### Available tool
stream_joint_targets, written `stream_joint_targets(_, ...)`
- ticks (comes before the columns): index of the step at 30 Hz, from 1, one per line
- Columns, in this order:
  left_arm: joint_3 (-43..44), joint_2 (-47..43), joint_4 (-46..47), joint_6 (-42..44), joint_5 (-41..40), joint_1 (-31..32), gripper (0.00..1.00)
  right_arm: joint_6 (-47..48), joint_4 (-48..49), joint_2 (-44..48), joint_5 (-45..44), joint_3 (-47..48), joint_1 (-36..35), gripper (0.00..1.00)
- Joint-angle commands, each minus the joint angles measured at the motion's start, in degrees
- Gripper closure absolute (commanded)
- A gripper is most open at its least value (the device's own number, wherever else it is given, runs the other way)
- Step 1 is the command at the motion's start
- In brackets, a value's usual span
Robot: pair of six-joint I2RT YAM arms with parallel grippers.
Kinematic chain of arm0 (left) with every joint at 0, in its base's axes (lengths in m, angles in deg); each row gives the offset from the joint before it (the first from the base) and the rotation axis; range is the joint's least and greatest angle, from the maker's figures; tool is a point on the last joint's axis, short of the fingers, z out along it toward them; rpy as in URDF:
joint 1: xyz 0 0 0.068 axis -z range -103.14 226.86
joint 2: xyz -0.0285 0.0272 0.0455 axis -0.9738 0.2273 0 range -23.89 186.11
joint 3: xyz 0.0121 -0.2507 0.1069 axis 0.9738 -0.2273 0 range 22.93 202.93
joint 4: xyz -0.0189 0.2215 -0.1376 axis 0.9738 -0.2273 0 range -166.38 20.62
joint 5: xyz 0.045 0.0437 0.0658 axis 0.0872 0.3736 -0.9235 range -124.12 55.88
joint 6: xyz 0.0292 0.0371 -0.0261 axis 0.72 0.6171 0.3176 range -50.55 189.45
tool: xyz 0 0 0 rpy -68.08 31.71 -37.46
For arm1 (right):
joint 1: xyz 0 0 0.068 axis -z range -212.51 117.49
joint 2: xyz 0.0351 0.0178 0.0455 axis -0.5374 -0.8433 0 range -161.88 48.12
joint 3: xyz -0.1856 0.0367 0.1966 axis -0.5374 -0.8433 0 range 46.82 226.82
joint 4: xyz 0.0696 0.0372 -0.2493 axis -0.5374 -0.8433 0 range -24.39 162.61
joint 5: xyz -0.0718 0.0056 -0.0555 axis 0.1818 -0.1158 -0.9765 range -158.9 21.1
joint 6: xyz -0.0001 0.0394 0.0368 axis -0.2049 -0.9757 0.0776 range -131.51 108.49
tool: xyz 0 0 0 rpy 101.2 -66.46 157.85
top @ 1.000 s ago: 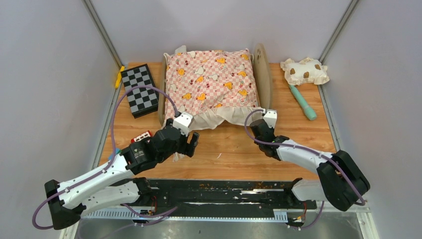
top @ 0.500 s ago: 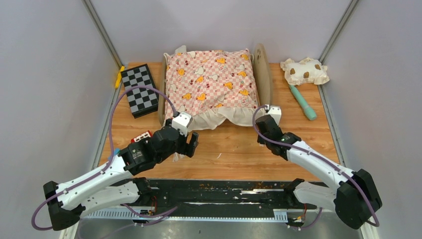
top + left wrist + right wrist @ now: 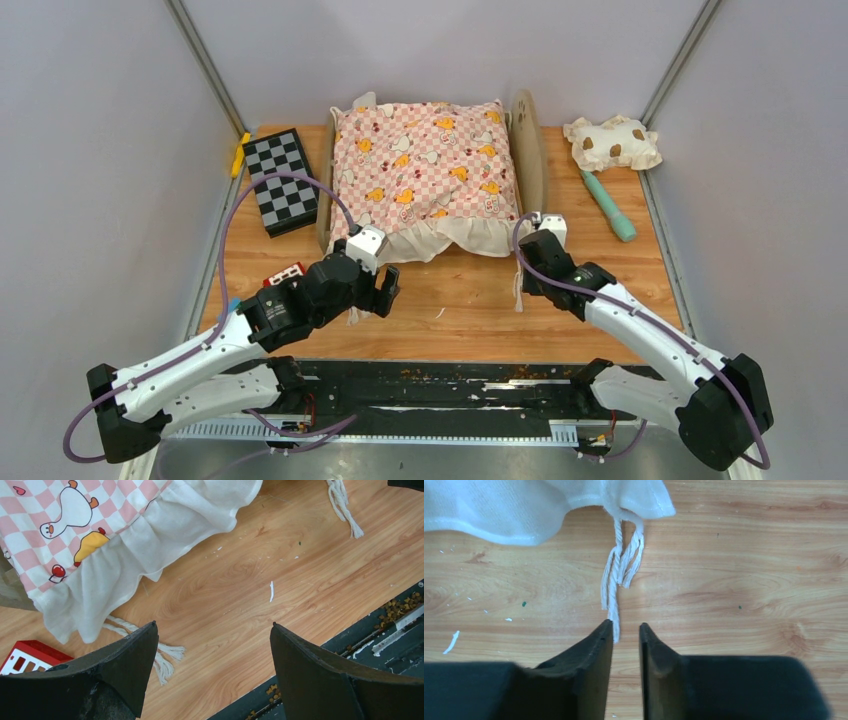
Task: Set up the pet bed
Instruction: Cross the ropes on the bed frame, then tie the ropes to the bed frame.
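At the far middle of the wooden table (image 3: 470, 310): the pet bed (image 3: 531, 165). Lies almost wholly under a pink checkered cushion (image 3: 425, 165) printed with ducks; shows only the rounded light-wood headboard on the right and a low rail on the left. Cushion's white frill (image 3: 150, 545): spills over the near edge of the bed onto the tabletop.

Left gripper (image 3: 213, 625): hangs just on the near side of the frill's left corner, jaws spread wide, grips nothing (bare wood between the fingers (image 3: 125, 670)). Beside one fingertip in the wrist view: a frayed white cord (image 3: 165, 662), trailing out from under the frill, clear of the jaws.

Right gripper (image 3: 626, 625): sits just on the near side of the frill's right corner, jaws parted by a narrow slit only, pinches nothing. A second tasselled cord (image 3: 610, 590): runs from that corner toward the gripper and ends right at the tip of one finger; touching or not, cannot tell.

Elsewhere on the table: a black-and-grey chequered box (image 3: 281, 180) left of the bed, a yellow bit (image 3: 240, 153) beyond it at the edge, a red-and-white thing (image 3: 285, 273) half hidden under the left arm (image 3: 200, 350), a cream brown-spotted pillow (image 3: 612, 142) at the far right corner, a teal stick (image 3: 608, 205) just nearer than it.
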Motion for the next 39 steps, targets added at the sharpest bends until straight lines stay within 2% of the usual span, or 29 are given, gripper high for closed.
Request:
stream_joint_targets(1,0.01,-0.22,1.42,-1.40,0.45,0.14,0.11,0.99,-2.11,0.22,0.51,2.74,0.33,0.67)
stream_joint_targets(4,-0.31,-0.23,1.34,-1.60,0.55,0.14,0.11,0.43,-2.04,-0.45,-0.17,1.83,0.31,0.61)
stream_joint_targets(9,-0.45,-0.29,1.00,-1.43,0.23,0.14,0.11,-0.37,0.55,2.30,-3.96,0.87,0.69,0.56)
stream_joint_targets(17,-1.41,-1.01,2.01,-1.89,0.17,0.14,0.11,0.17,19.27,1.61,0.60,-6.56,8.81,0.55)
stream_joint_targets(22,-1.58,-1.21,1.52,-1.68,-0.14,0.09,0.11,0.98,29.93,-1.44,4.17,-9.13,10.84,0.54)
stream_joint_targets(35,-2.04,-1.05,1.93,-1.17,-0.77,0.09,0.10,2.60,39.22,-13.24,6.78,-8.73,12.98,0.56)
stream_joint_targets(39,-2.12,-1.19,1.85,-1.07,-1.19,0.13,0.10,2.70,40.59,-15.89,6.58,-8.44,13.47,0.60)
